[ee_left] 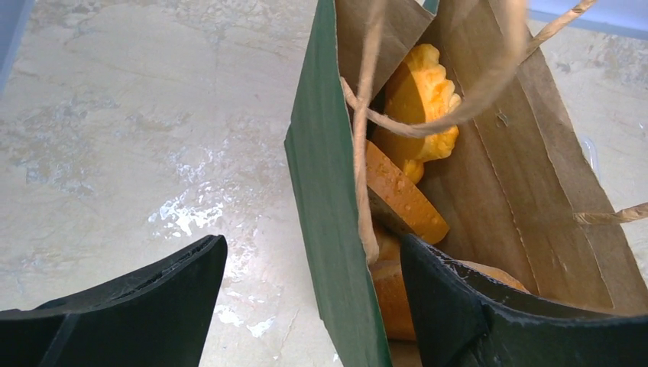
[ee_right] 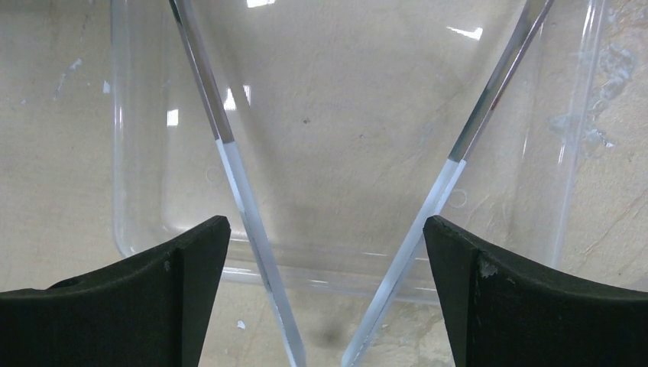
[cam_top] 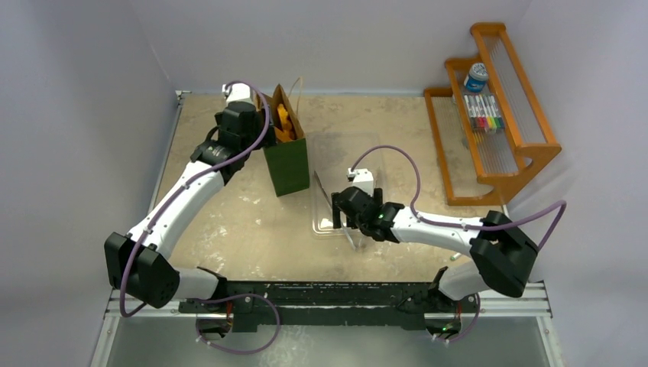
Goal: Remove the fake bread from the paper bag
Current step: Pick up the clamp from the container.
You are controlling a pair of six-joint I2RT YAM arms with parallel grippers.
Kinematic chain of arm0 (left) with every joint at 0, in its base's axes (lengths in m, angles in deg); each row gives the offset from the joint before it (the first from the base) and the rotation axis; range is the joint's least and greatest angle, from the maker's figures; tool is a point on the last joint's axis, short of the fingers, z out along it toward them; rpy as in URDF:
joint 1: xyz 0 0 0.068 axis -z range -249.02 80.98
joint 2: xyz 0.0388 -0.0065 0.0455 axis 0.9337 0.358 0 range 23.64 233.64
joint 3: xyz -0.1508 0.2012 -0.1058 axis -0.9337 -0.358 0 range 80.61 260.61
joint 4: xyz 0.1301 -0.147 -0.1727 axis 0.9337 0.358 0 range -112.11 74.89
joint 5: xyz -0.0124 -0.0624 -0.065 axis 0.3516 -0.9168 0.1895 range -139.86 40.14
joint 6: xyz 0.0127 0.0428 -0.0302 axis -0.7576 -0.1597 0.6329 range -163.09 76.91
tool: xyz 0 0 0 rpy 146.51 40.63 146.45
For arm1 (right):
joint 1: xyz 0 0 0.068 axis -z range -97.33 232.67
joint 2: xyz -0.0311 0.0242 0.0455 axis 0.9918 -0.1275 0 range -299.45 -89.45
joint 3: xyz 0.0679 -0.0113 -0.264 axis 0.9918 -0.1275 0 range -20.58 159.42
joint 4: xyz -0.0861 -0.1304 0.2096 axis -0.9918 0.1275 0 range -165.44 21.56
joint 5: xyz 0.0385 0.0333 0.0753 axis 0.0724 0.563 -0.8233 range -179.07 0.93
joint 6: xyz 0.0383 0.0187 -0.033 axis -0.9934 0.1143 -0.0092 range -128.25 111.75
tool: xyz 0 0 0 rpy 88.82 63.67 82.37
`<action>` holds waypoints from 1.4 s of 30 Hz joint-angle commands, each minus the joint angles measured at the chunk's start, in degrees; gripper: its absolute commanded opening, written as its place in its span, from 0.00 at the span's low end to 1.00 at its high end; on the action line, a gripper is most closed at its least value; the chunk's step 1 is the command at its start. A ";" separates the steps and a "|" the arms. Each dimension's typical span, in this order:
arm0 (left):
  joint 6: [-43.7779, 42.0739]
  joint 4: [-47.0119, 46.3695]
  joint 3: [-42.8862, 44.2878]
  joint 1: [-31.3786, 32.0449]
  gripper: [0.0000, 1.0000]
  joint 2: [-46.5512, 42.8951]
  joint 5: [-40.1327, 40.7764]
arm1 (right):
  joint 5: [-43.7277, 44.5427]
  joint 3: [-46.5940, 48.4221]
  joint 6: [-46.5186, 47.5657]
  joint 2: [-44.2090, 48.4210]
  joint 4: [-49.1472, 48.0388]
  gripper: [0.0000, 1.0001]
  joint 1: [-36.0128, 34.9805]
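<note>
Inside the upright paper bag [ee_left: 328, 191] sits the fake bread [ee_left: 413, 99], lower pieces hidden. The left hand [ee_left: 313, 260], wide, straddles the bag's green wall. The right hand [ee_right: 327, 237] gapes wide around metal tongs [ee_right: 229, 153], ungripped.

metal tongs [ee_right: 237, 183] lie across a clear plastic tray [ee_right: 121, 153], with a wooden rack [cam_top: 527, 153] at right holding markers [cam_top: 483, 113] and a whitish-lidded jar [cam_top: 476, 76].

A: Bag [cam_top: 289, 164] is dark green outside, kraft brown inside, with tan string handles [ee_left: 365, 115]!
B: And the bread [ee_left: 419, 99] is bright orange-gold, one slice a deeper orange.
A: Surface [cam_top: 229, 222] is mottled beige with pale marbled streaks.
B: Tray [ee_right: 118, 153] clear, tongs [ee_right: 200, 76] silver running to pale blue-white tips. Rack [cam_top: 520, 160] orange wood, markers [cam_top: 483, 113] rainbow-coloured.
</note>
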 commanded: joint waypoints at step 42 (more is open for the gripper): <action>-3.25 -4.03 -2.87 0.05 0.45 1.76 0.17 | 12.70 8.05 -11.28 -11.57 11.43 1.00 -5.83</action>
